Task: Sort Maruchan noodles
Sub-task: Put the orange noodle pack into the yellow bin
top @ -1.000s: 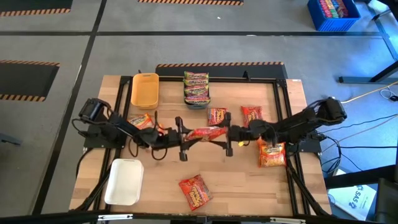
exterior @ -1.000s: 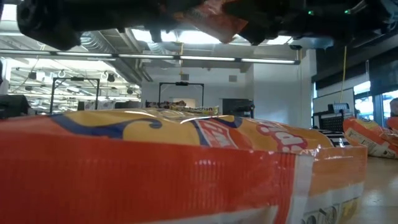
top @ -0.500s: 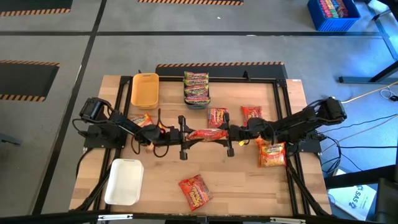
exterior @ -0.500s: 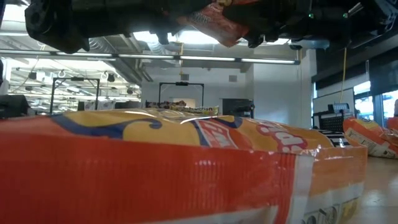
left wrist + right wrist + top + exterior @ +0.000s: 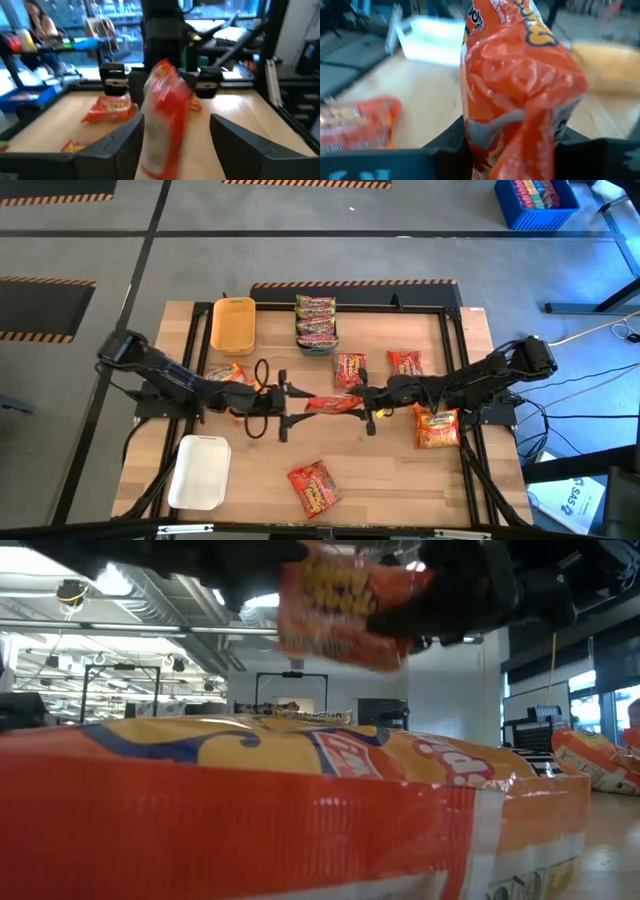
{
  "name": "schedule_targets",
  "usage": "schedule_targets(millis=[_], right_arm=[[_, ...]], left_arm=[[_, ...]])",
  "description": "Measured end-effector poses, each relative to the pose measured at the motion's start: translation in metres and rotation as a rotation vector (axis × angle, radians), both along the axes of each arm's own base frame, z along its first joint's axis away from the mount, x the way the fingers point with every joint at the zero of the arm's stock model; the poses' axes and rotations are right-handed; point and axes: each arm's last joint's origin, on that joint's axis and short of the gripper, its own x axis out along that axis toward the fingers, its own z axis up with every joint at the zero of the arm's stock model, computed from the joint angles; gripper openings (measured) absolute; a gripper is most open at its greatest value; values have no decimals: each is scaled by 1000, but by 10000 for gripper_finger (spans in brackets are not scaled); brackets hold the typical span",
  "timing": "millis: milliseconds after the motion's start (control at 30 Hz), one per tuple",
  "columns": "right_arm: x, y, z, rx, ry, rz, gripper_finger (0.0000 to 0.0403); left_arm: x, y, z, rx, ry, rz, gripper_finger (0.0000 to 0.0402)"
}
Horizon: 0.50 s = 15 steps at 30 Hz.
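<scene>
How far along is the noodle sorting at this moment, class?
Done: a stack of packets sits in the tray at the table's far edge. In hand: the right gripper is shut on a red packet at mid-table; the left gripper is open beside it. Left: six loose packets on the table; the yellow tray and white tray look empty.

1. Table [image 5: 400,470]: two trays at left, one [image 5: 232,323] far, one [image 5: 200,471] near.
2. Stack of packets [image 5: 316,322] far centre, just right of the far tray.
3. Held packet [image 5: 334,402] mid-table, between left gripper [image 5: 283,392] and right gripper [image 5: 362,399].
4. Loose packets [image 5: 314,487] at near centre, right and left.
</scene>
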Motion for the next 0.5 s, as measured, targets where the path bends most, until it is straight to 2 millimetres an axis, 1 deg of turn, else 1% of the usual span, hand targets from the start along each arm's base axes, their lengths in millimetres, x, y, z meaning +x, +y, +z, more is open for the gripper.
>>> schedule_targets(millis=[133, 233, 300, 367, 433, 500], right_arm=[[-3, -2, -10, -5, 104, -53, 122], [-2, -3, -17, -1, 141, -87, 128], [0, -2, -21, 0, 146, -87, 130], [2, -2, -26, 1, 146, -87, 128], [4, -2, -29, 1, 143, -87, 127], [5, -2, -31, 1, 147, -87, 128]], left_arm=[[-15, 3, 14, -25, 45, -21, 245], [-11, 8, 20, -35, 124, -32, 255], [-3, 11, 29, -34, 185, -47, 256], [8, 14, 38, -24, 255, -32, 257], [19, 16, 42, -10, 341, -12, 257], [33, 19, 50, -6, 392, 2, 257]])
